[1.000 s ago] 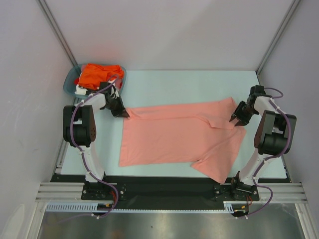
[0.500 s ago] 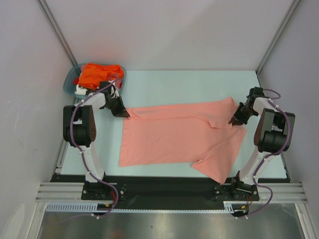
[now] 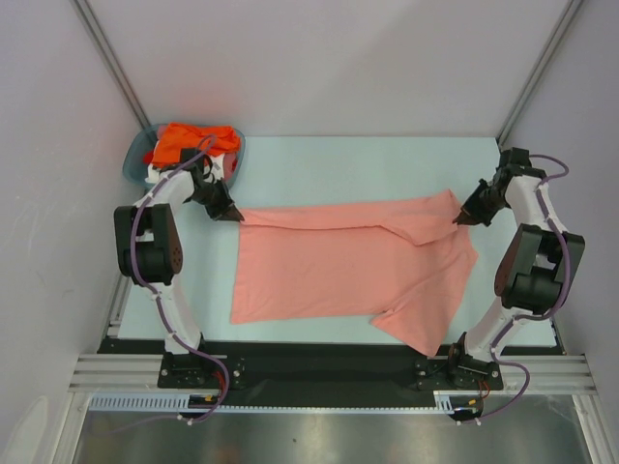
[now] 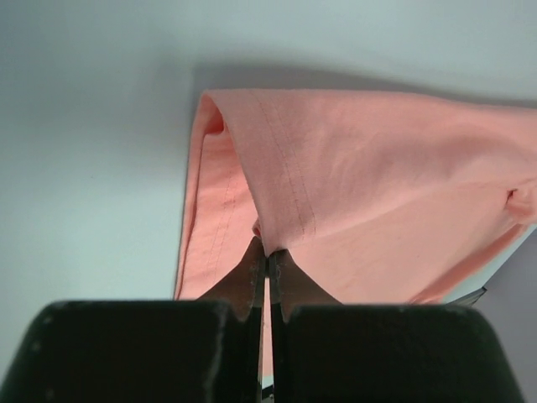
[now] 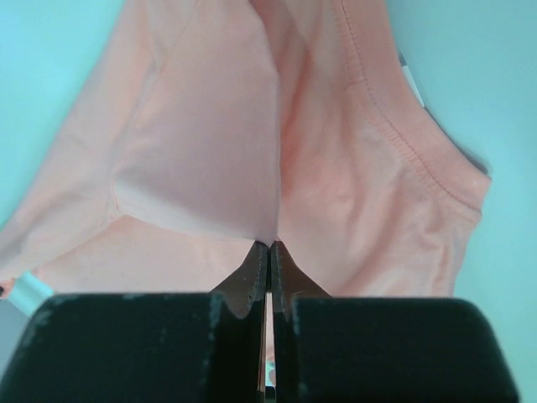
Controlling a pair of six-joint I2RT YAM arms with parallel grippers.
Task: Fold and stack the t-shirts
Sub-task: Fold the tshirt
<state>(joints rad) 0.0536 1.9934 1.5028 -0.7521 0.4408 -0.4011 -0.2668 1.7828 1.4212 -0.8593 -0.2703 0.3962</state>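
The salmon-pink t-shirt [image 3: 348, 266] lies spread across the middle of the table, partly folded, its far edge pulled taut between my two grippers. My left gripper [image 3: 235, 216] is shut on its far left corner; the left wrist view shows the cloth [image 4: 361, 176] pinched at the fingertips. My right gripper [image 3: 457, 219] is shut on its far right corner by the neckline [image 5: 394, 134]. The bright orange t-shirt [image 3: 190, 143] lies bunched in the teal basket [image 3: 135, 159] at the far left. The white t-shirt lies in the basket under the orange one.
The teal basket stands at the table's far left corner, just behind my left arm. Grey walls close the table on the left, right and back. A black rail [image 3: 319, 362] runs along the near edge.
Both grippers have moved up, holding the pink shirt. Its far edge is now stretched straighter and its right corner has risen.
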